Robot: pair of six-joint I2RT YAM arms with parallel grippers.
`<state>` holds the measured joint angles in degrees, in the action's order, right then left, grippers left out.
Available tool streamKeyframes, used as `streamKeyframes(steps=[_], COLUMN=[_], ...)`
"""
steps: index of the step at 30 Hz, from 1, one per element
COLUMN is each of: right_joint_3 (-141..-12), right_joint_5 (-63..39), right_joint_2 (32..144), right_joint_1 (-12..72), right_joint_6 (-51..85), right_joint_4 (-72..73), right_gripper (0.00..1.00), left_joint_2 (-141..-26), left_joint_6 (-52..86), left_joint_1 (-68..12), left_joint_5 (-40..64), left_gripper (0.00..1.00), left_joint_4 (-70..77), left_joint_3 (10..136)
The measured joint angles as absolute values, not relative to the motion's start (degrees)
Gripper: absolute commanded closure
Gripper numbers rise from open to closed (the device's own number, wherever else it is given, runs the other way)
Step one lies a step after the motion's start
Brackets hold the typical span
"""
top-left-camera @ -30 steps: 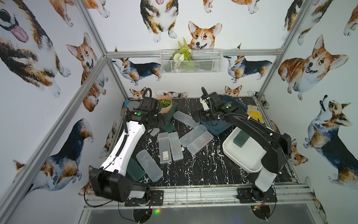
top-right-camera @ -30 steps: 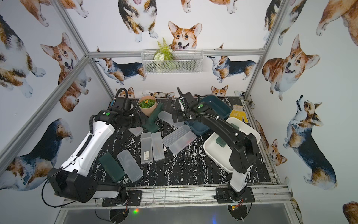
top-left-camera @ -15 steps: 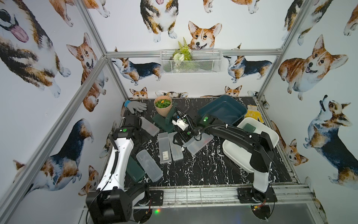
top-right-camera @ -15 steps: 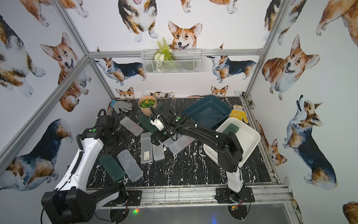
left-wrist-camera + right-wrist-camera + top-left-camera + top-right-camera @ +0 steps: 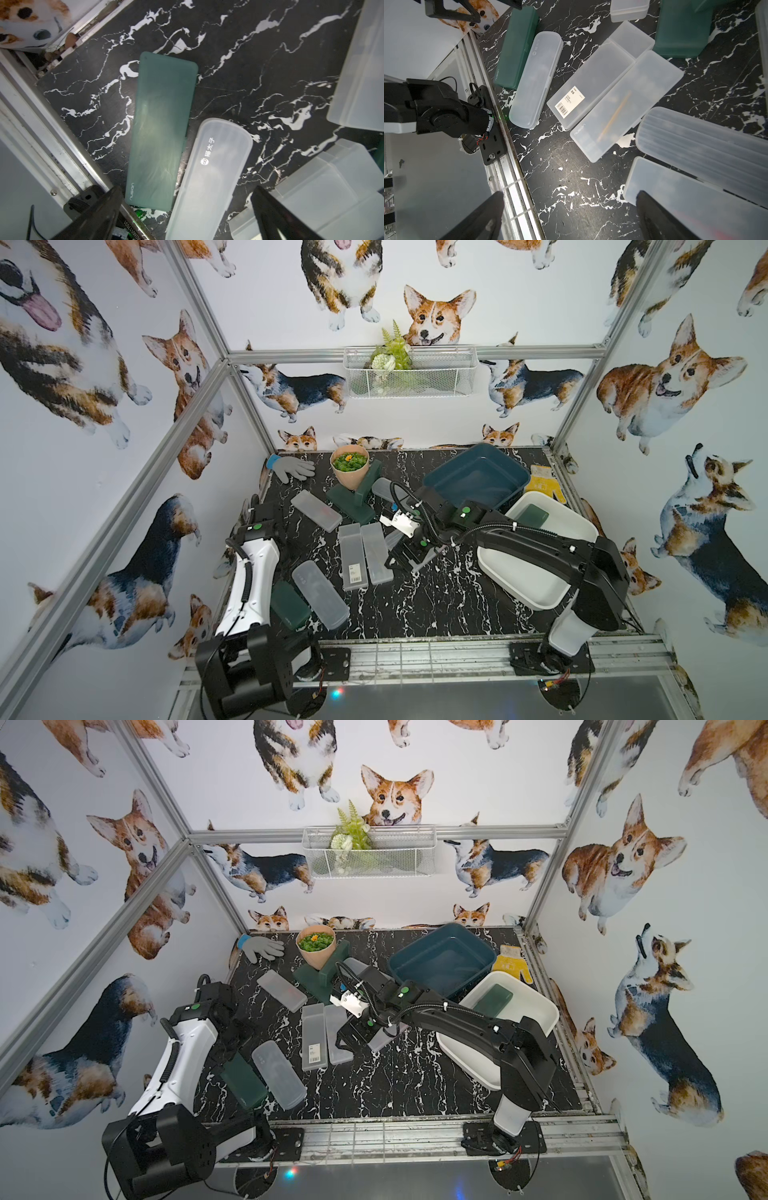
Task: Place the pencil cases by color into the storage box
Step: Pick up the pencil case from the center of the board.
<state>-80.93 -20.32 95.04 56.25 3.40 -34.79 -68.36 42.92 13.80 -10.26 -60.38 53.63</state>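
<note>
the frosted pencil case (image 5: 695, 199) that looks next in line lies right under the right pincer (image 5: 571, 218). one finger hangs over its end and the other over bare tabletop (image 5: 571, 166). the fingers are spread wide and hold nothing. by my reading the grip is not yet centred and must shift across before closing. a ribbed frosted case (image 5: 706, 143) lies just beyond it, touching or overlapping, i cannot tell which, and could get dragged along. further ahead of the pincer a labelled frosted case (image 5: 589, 85) and a frosted case with a thin stick inside (image 5: 627, 106) lie side by side.

the left pincer (image 5: 187, 216) is also wide and empty. it hovers over a green case (image 5: 162, 128) and a round-ended frosted case (image 5: 209, 176), which lie edge to edge ahead of its fingers. lifting either may nudge the other.

behind the right pincer, the white bin (image 5: 523, 568) holds a lone green case (image 5: 534, 515). the blue bin (image 5: 478, 479) beside it looks empty, presumably meant for frosted ones. well beyond both pincers, leaning green cases (image 5: 353, 499) rest against a plant pot (image 5: 350, 466) that crowds any reach. a grey glove (image 5: 293, 467) and a yellow glove (image 5: 544, 487) lie clear.
</note>
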Motion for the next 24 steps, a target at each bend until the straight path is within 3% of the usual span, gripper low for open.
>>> streamKeyframes(steps=[11, 24], right_joint_3=[-73.17, -68.27], right_joint_5=[-20.38, -20.36], right_joint_2=[86.98, 82.76], right_joint_1=[54.54, 54.24], right_joint_6=[3.05, 5.98], right_joint_4=[-30.81, -26.83], right_gripper=[0.00, 0.00], left_joint_2=[-71.68, -79.85], left_joint_6=[36.67, 27.40], left_joint_1=[20.25, 22.22], left_joint_5=[-12.91, -9.39], left_gripper=[0.02, 0.01], left_joint_4=[-52.60, -42.24], left_joint_3=[45.76, 47.75])
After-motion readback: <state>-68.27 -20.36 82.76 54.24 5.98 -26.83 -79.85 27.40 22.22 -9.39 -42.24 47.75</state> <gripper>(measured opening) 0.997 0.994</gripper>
